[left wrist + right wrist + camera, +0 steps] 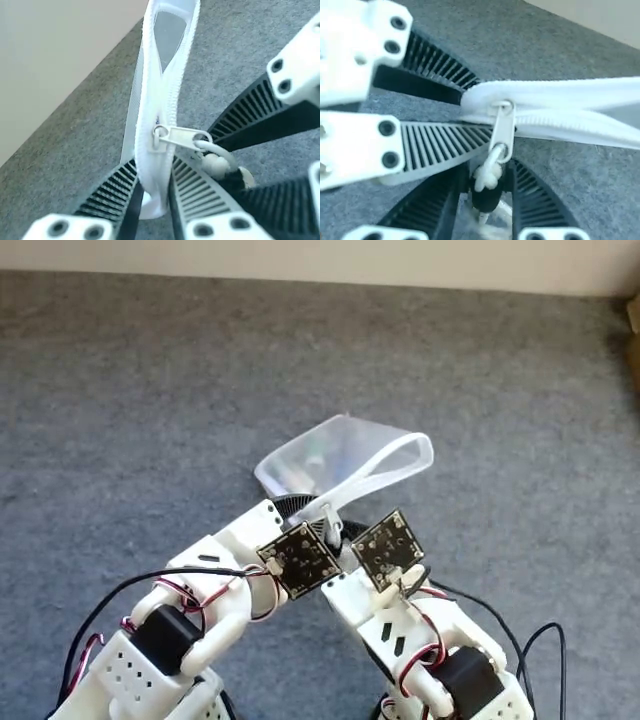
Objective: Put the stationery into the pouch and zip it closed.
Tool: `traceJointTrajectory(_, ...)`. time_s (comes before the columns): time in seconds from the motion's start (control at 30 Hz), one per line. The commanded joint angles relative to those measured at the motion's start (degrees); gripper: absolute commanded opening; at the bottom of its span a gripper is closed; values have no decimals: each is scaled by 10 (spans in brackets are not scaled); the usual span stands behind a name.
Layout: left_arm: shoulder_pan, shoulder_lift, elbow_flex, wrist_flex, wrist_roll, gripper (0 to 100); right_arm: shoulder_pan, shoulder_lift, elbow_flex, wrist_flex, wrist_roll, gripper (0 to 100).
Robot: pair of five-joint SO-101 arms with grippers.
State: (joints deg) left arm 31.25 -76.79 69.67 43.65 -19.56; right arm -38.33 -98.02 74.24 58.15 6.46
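**High view.** The pouch (335,455) is resting on the grey bench (120,390), just past centre, with its mouth gaping toward 1 o'clock. Two arms are coming in from 7 and 5 o'clock and meeting at its near end. Whether any stationery is inside is too faint to tell. The bench toward 1 o'clock is carrying nothing that would block the pouch. Loose cables (110,600) are trailing at 7 and 5 o'clock, well apart from the pouch.

**Left wrist view.** The left fingers (186,176) are clamping the end of the pouch (150,100) flat between them. The zip pull (182,136) is sitting just beyond that clamp. Past it the two rows of teeth are parting into the open mouth.

**Right wrist view.** The right fingers (522,186) are pinching the small toggle hanging from the zip pull (504,130). The left fingers (440,140) are sitting just beside them on the pouch (560,95).

**Judgement.** Zipping is the step in hand, and it is barely begun. The next move is calling for the right fingers to draw the pull along the teeth, away from the clamp, while the left fingers are anchoring the end. The two sets of fingers are crowding each other, and the limp pouch is likely to buckle unless it is being held taut.
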Motion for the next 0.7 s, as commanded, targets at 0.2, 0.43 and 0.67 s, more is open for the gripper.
traceJointTrajectory(0.2, -15, -8, -4, 4, 7, 6, 7, 0, -1, -19, 12, 77)
traceJointTrajectory(0.43, -15, -8, -4, 4, 7, 6, 63, -5, -7, 15, 61, 5)
traceJointTrajectory(0.67, -15, -8, -4, 4, 6, 6, 119, -5, -56, 58, 83, 5)
